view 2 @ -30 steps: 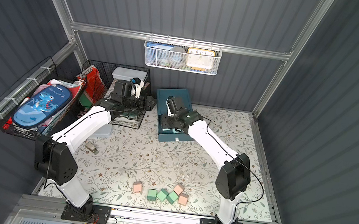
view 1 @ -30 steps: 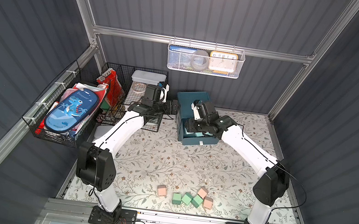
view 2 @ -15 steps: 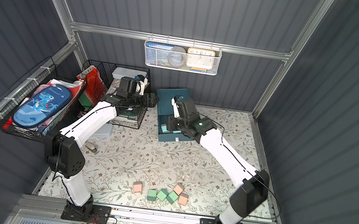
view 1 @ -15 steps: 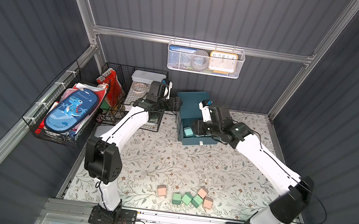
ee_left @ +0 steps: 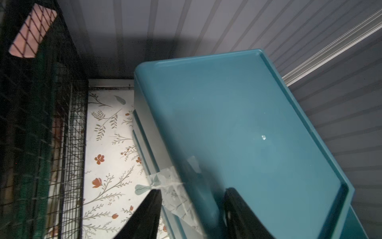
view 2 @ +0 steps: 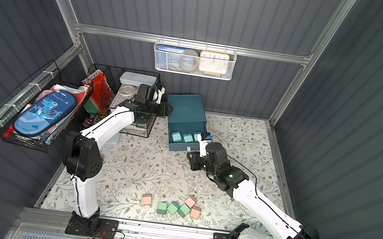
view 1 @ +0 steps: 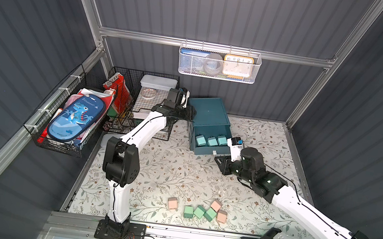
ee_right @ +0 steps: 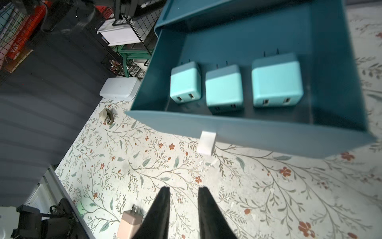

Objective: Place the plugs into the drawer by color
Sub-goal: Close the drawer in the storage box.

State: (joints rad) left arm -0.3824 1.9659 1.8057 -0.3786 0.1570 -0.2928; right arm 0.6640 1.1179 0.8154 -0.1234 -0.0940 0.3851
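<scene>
Cabinet [view 1: 208, 109] of dark teal, hollow plastic: probably light enough to skid on the bench [view 1: 172, 168] if pushed. The left fingers [ee_left: 144, 211] straddle its top edge, one on either side; whether they clamp it I cannot tell (that view is smeared). One drawer [ee_right: 258, 134] stands pulled out just ahead of the right fingers [ee_right: 161, 211], which are parted narrowly and hold nothing. Its white tab [ee_right: 206, 142] is the place to grip it. Three teal plugs [ee_right: 224, 87] lie inside in a row. Pink and green plugs [view 1: 199, 211] lie loose on the bench, well behind those fingers. They look small, stiff, smooth and likely light; pinch across two flat faces, clear of the prongs.
</scene>
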